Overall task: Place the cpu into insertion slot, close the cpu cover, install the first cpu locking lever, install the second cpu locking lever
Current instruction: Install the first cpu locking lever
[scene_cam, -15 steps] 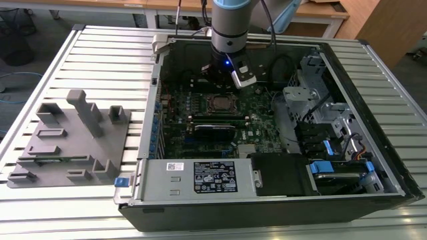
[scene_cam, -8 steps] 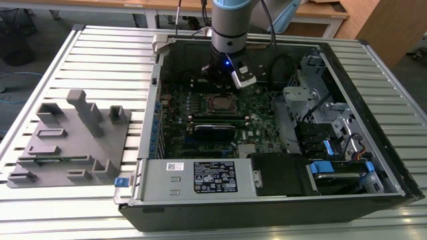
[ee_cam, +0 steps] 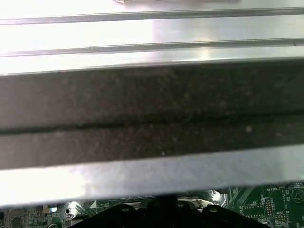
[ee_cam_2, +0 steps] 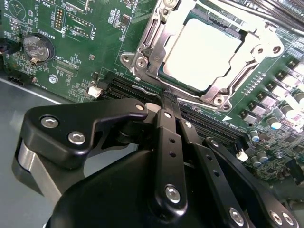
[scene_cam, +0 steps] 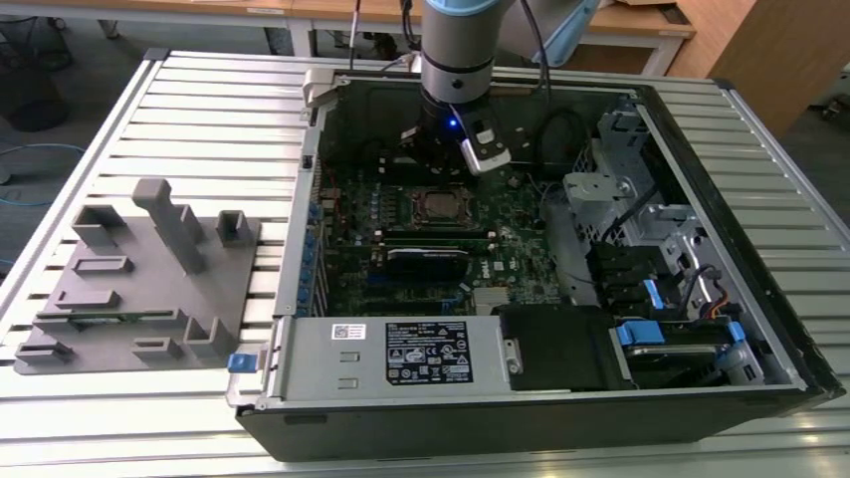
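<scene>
The small silver-grey square cpu (ee_cam_2: pixel 204 52) lies seated on the green motherboard (ee_cam_2: pixel 71 47), with the thin silvery metal cpu cover (ee_cam_2: pixel 154 35) flat around it (chip showing through its window). The black jaws are clenched together just beside the cover's edge.

Silver-grey cpu (ee_cam_2: pixel 202 50), silvery cpu cover (ee_cam_2: pixel 153 42), green motherboard (ee_cam_2: pixel 85 45), black claw (ee_cam_2: pixel 166 99), pale grey ribbed table (scene_cam: pixel 173 110)
</scene>
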Controlling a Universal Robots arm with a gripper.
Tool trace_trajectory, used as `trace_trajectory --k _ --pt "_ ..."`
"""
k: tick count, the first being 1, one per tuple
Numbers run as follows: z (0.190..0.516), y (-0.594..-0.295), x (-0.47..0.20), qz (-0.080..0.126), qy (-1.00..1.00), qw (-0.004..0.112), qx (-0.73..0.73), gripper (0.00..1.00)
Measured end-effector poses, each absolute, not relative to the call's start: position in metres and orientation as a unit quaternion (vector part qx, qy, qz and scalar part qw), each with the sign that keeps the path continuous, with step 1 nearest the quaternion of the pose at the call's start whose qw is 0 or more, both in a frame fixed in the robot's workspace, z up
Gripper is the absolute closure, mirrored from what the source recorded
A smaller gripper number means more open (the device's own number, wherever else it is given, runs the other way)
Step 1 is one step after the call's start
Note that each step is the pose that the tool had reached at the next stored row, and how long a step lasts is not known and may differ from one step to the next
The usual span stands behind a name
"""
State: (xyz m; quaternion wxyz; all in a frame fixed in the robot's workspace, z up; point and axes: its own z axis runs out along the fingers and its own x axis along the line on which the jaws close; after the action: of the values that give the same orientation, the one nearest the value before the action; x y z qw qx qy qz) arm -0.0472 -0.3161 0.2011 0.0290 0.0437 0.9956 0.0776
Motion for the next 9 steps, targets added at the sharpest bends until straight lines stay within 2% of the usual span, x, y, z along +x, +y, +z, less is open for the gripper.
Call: trace_trajectory --k 9 --pt "0.2045 -0.3161 -0.0472 0.078 0.996 0.029 0.044 0.9"
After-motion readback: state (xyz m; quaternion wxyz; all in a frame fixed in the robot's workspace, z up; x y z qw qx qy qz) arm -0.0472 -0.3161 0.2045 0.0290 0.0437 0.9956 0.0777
